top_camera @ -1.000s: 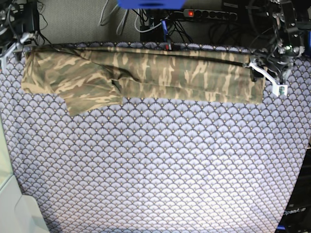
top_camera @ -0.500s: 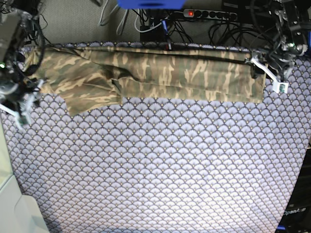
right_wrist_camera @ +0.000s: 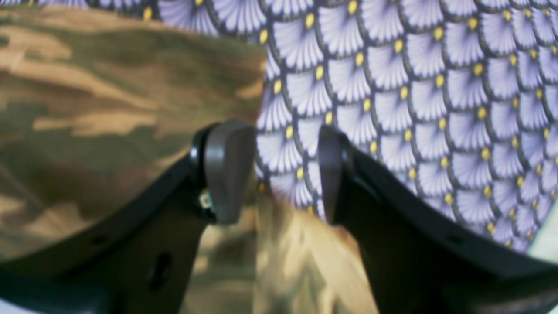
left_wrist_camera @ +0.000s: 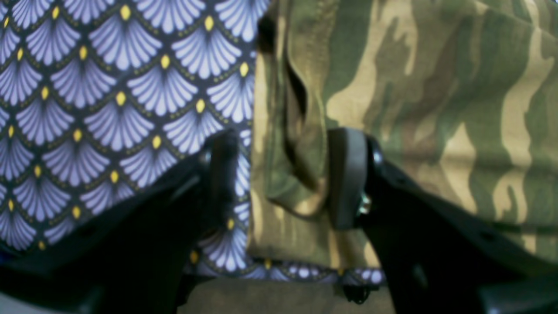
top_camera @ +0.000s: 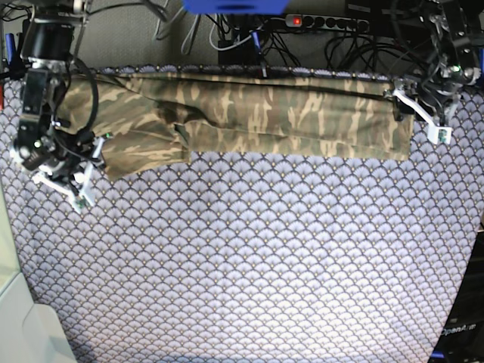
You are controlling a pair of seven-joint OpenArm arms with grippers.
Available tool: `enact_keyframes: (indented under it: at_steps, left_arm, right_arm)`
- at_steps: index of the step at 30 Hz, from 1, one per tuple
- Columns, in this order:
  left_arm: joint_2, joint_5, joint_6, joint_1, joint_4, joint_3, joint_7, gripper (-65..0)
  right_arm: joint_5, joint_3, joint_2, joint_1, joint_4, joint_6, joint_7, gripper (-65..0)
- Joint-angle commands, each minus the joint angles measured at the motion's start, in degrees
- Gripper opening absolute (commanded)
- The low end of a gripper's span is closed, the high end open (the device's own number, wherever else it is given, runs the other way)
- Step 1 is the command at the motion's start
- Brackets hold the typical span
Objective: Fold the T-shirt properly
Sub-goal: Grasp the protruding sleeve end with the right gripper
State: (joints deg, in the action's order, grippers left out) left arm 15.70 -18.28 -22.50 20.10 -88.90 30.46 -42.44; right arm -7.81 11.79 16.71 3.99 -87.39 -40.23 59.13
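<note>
The camouflage T-shirt [top_camera: 287,113] lies as a long folded strip along the table's far edge, its sleeve end spreading out at the base view's left. My left gripper [top_camera: 408,112] is open at the strip's right end. In the left wrist view the gripper [left_wrist_camera: 283,179] straddles the T-shirt's [left_wrist_camera: 436,87] side edge, one pad on the cloth and one on the table cloth. My right gripper [top_camera: 74,185] hangs open at the sleeve end's near corner. In the right wrist view the right gripper [right_wrist_camera: 281,172] has table cloth between its fingers, with the T-shirt [right_wrist_camera: 87,109] to the left and below.
The purple scale-patterned table cloth [top_camera: 242,265] covers the whole table. A power strip [top_camera: 325,23] and tangled cables lie behind the far edge. A white surface [top_camera: 30,333] sits off the table's near left corner.
My right arm has swung in from the left and come down to the sleeve end's near corner. The left gripper has barely moved at the right end. The T-shirt lies as before.
</note>
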Motion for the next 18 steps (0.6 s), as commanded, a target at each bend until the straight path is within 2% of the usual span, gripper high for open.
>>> enact_keyframes:
  at_steps: [1, 18]
  left_arm:
    - [0.78, 0.48, 0.48, -0.01, -0.55, 0.36, 0.19, -33.7]
    - [0.6, 0.48, 0.66, -0.1, -0.55, 0.36, 0.19, -33.8]
  right_arm:
    - [-0.14, -0.23, 0.74, 1.59, 0.14, 0.23, -0.45, -35.9]
    - [-0.14, -1.2, -1.72, 7.84, 10.34, 0.23, -2.12, -35.9]
